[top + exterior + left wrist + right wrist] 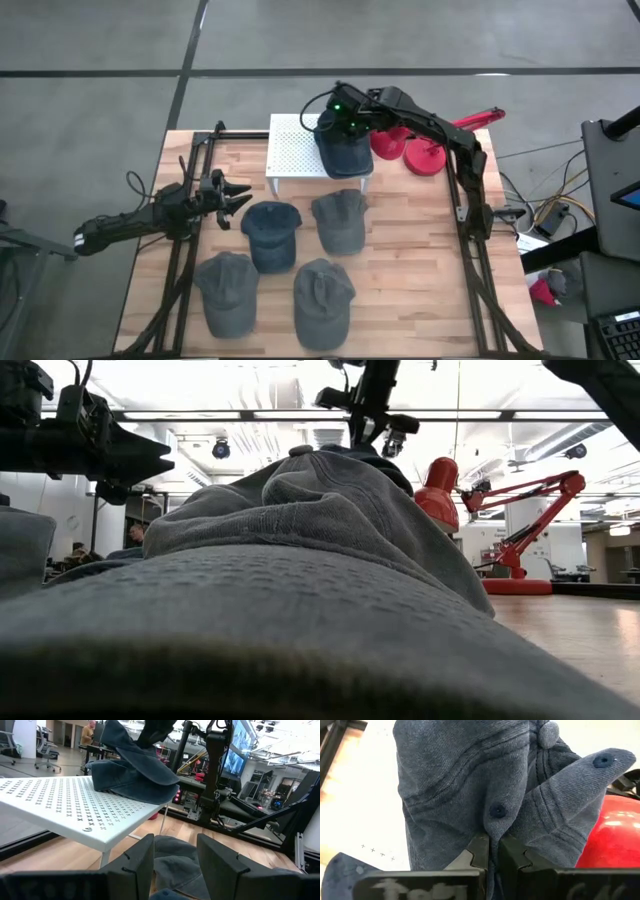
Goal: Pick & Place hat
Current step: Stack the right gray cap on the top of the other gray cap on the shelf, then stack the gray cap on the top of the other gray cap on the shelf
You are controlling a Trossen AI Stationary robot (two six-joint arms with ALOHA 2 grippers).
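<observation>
A dark blue cap (343,150) sits at the right end of the white perforated stand (292,148), with my right gripper (345,108) above it, shut on the crown of another dark blue cap. In the left wrist view the held cap is above the other, which rests on the stand's top (65,802). Several other caps lie on the wooden table: a blue one (271,232) and grey ones (340,220) (226,290) (322,298). My left gripper (238,197) waits open near the table's left side, level, touching nothing. My right gripper pinches a bunched fold of the held cap's crown (492,827) between its two fingers (480,851), coming from above and pointing down. The held cap's brim (145,790) is above the brim of the cap on the stand, and the crown is pulled up into a peak.
A red desk lamp (425,150) stands just right of the stand, close to the right arm. Dark rails (185,260) run along the table's left and right sides. A grey cap (320,560) fills the low view right before the camera.
</observation>
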